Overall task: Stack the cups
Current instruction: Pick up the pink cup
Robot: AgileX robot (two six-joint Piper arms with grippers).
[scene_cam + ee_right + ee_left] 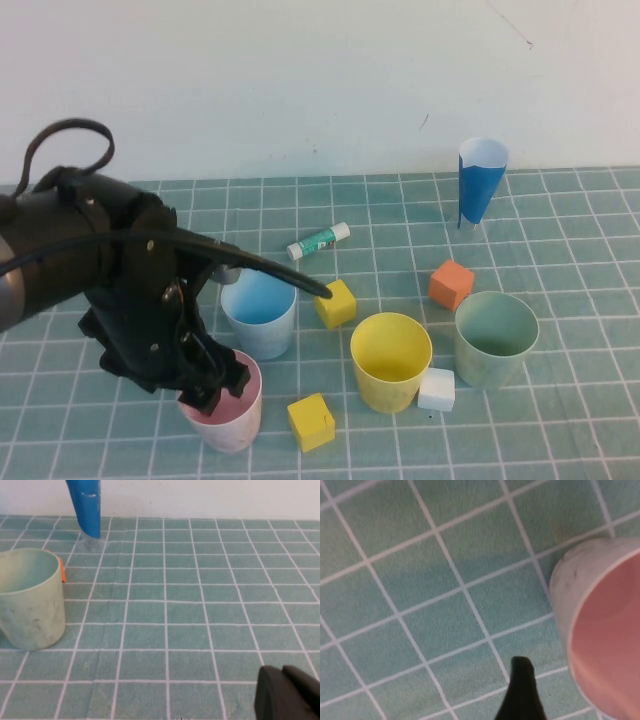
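Cups stand apart on the worktop, none stacked: pink cup [225, 405] lower left, light blue cup [259, 312] above it, yellow cup [390, 360] centre, pale green cup [496, 338] right. My left claw [215, 385] spreads wide over the pink rim, holding nothing. My right claw [287, 695], out of the high view, is closed and empty. Risk: one finger catches the rim and tips the pink cup.

A green gridded mat [560, 440] bore pink [228, 418], light-blue [259, 318], yellow [390, 362] and pale-green [495, 340] cups; coloured cubes [311, 422]; a blue paper cone [480, 185]; a glue stick [318, 241].
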